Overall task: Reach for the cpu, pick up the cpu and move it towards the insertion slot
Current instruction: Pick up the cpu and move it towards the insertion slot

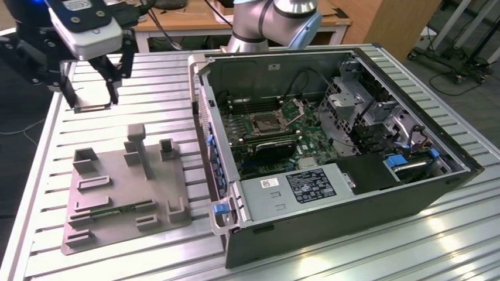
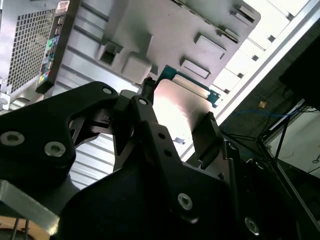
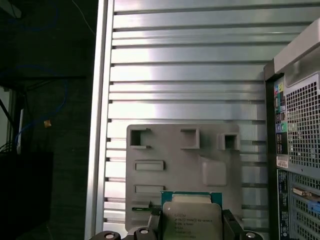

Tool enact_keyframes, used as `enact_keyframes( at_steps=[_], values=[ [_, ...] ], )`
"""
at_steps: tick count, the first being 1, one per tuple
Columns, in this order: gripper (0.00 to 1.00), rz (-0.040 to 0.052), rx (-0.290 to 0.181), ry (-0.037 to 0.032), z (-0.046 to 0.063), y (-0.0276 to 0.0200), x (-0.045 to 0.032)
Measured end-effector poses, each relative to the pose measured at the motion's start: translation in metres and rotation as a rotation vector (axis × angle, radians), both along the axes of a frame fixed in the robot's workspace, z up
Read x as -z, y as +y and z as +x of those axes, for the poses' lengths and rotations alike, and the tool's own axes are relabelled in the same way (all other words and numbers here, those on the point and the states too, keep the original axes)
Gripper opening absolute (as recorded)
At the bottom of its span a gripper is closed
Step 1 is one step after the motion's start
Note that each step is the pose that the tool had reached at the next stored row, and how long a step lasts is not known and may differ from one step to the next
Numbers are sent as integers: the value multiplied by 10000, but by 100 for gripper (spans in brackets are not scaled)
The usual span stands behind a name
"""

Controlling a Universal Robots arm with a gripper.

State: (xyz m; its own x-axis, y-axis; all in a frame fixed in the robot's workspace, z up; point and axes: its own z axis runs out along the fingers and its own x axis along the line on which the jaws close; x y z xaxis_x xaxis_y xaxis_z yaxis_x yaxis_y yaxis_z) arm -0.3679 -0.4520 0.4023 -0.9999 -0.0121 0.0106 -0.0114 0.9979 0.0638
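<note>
- Exterior view: the gripper point(image 1: 92, 96) hangs high above the table point(image 1: 117, 79), toward the exterior view's left of the open computer case point(image 1: 328, 152), its jaws clamped on the cpu point(image 1: 91, 106). The grey fixture plate point(image 1: 125, 193) lies below; the insertion slot point(image 1: 266, 123) sits well apart, inside the case.
- Second wrist view: the fingers point(image 2: 207, 132) pinch the chip's edges.
- First wrist view: the cpu is lifted clear of the plate. Picking looks done; travel to the slot remains.
</note>
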Motion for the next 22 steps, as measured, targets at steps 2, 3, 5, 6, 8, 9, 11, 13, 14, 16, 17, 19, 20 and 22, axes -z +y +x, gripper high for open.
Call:
enact_keyframes(
  at_steps=[2, 3, 5, 6, 8, 9, 11, 13, 14, 16, 17, 19, 20, 22],
  values=[
    [54, 1, -1, -1, 64, 1, 1],
    [54, 1, -2, -1, 97, 2, 1],
    [54, 0, -3, 0, 164, 2, 1],
    [54, 1, -4, -1, 200, 3, 2],
    [54, 0, -8, 0, 276, 4, 2],
    [54, 0, -9, 0, 312, 5, 2],
    [54, 1, -10, -1, 386, 6, 4],
    [54, 1, -13, -1, 459, 7, 4],
    [54, 0, -14, 0, 494, 8, 4],
    [54, 1, -17, 0, 564, 10, 5],
    [54, 1, -18, 0, 597, 11, 6],
    [54, 1, -19, -1, 665, 12, 6],
    [54, 1, -20, -1, 701, 13, 6],
    [54, 0, -23, -1, 770, 14, 7]
  ],
)
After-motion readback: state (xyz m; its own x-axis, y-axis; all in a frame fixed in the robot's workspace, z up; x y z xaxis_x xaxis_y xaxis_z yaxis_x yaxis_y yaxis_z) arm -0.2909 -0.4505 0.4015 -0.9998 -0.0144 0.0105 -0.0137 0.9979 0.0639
